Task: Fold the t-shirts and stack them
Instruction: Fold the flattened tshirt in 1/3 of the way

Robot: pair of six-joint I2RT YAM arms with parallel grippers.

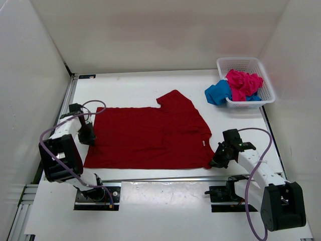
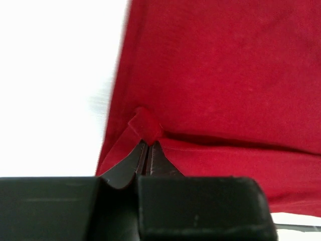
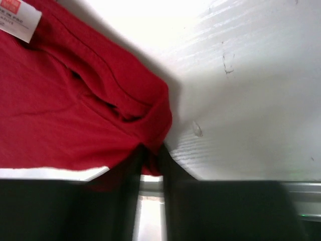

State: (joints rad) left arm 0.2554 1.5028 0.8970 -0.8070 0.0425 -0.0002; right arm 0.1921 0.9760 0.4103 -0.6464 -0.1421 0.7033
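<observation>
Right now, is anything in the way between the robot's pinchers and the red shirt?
No, nothing visible. The left gripper pinches the left edge of the red shirt, and the right gripper has the near right corner between its fingers. The pink shirt and blue shirt are far off at the basket.

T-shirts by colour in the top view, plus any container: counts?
dark red t-shirt: 1
pink t-shirt: 1
blue t-shirt: 1
white basket: 1
Total: 4
</observation>
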